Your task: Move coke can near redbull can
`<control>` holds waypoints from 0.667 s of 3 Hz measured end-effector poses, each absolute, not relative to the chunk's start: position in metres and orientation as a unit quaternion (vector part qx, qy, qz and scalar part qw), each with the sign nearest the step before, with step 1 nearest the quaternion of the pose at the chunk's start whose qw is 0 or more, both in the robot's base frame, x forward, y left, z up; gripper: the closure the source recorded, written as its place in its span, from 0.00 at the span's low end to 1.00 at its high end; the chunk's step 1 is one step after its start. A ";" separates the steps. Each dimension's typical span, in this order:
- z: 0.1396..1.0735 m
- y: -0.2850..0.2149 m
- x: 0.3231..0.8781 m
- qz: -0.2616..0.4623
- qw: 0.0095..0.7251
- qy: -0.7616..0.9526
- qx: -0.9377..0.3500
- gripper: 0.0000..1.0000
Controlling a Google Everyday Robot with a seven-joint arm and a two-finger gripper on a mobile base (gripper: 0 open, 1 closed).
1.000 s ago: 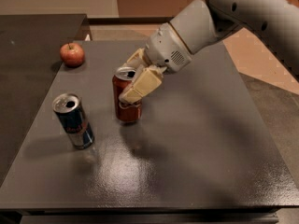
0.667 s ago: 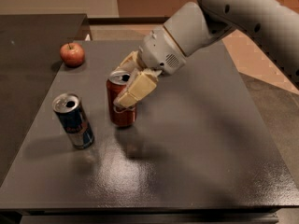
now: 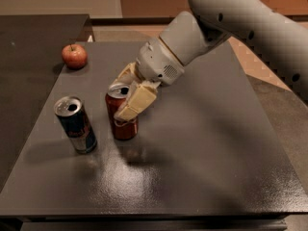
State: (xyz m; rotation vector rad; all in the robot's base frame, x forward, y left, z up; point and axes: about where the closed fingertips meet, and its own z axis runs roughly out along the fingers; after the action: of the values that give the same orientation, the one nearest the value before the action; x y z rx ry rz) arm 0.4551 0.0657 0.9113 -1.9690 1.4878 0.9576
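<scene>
The coke can (image 3: 122,124) is red with white script and a silver top. It is held upright just above the dark grey table (image 3: 202,143), left of centre. My gripper (image 3: 126,96) is shut on the coke can, one cream finger (image 3: 135,102) across its front and the other behind its top. The redbull can (image 3: 75,124) is blue and silver, tilted slightly, and stands a short gap to the left of the coke can, not touching it.
A red apple (image 3: 74,56) sits at the table's far left corner. My white arm (image 3: 231,23) reaches in from the upper right. A darker counter (image 3: 29,42) adjoins the table on the left.
My gripper has carried the coke can to the left and toward the table's front, closer to the redbull can. The redbull can and the apple have not moved.
</scene>
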 end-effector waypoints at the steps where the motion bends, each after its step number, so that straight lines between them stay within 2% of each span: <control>1: 0.905 0.066 0.453 0.343 0.246 0.546 -0.724 0.82; 2: 0.906 0.069 0.450 0.338 0.253 0.543 -0.726 0.59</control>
State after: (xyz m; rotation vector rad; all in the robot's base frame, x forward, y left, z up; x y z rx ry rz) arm 0.4502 0.0694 0.9056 -1.9732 1.4773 0.9188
